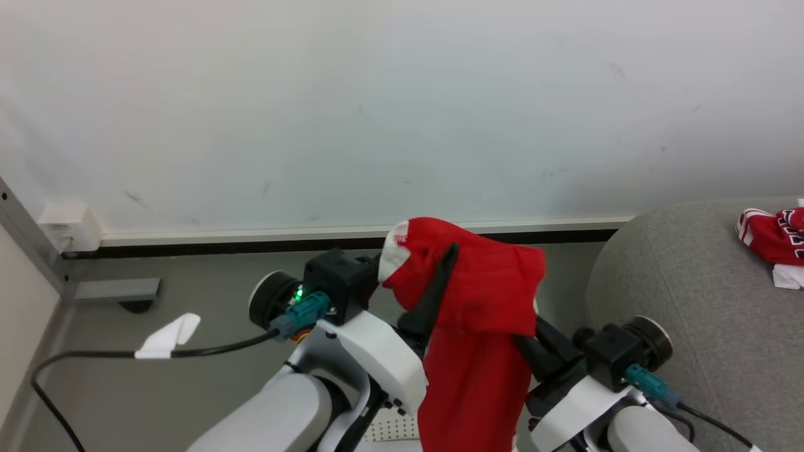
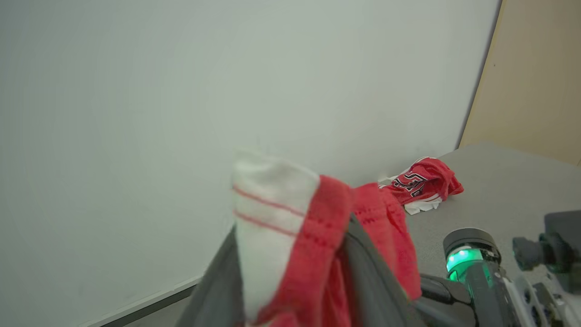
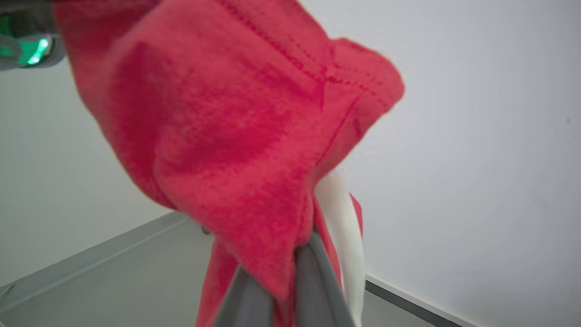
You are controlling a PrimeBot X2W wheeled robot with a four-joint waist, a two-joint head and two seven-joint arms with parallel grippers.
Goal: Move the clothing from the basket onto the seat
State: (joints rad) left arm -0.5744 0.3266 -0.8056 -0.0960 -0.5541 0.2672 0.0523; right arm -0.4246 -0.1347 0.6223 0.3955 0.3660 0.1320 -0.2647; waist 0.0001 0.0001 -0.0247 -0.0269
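Entry: risks at this point.

- State: the red garment point(image 1: 483, 301) hangs in the air above the basket point(image 1: 392, 430), left of the seat point(image 1: 691, 301) and not yet over it. A lettered garment point(image 1: 769, 235) lies on the seat, well apart.
- Right gripper point(image 3: 290, 272): jaws pressed together on a fold of the red cloth.
- Left gripper point(image 2: 290, 263): fingers stand parted, with the white striped hem and red cloth draped over and between them. This looks like a drape, not a pinch.

Watch for:
1. Snag. If you swing the right arm toward the seat, the cloth looped over the left fingers point(image 1: 440, 282) may catch and drag out of the right pinch. Lower the left arm clear first.
2. Thin grip. The right jaws seem to hold only a small fold, and the long hanging tail adds weight, so a fast move could shake it loose onto the floor point(image 1: 188, 376).
3. Short release. The seat's rounded edge slopes, and a garment let go over it would likely slide off. Carry it well past the edge.
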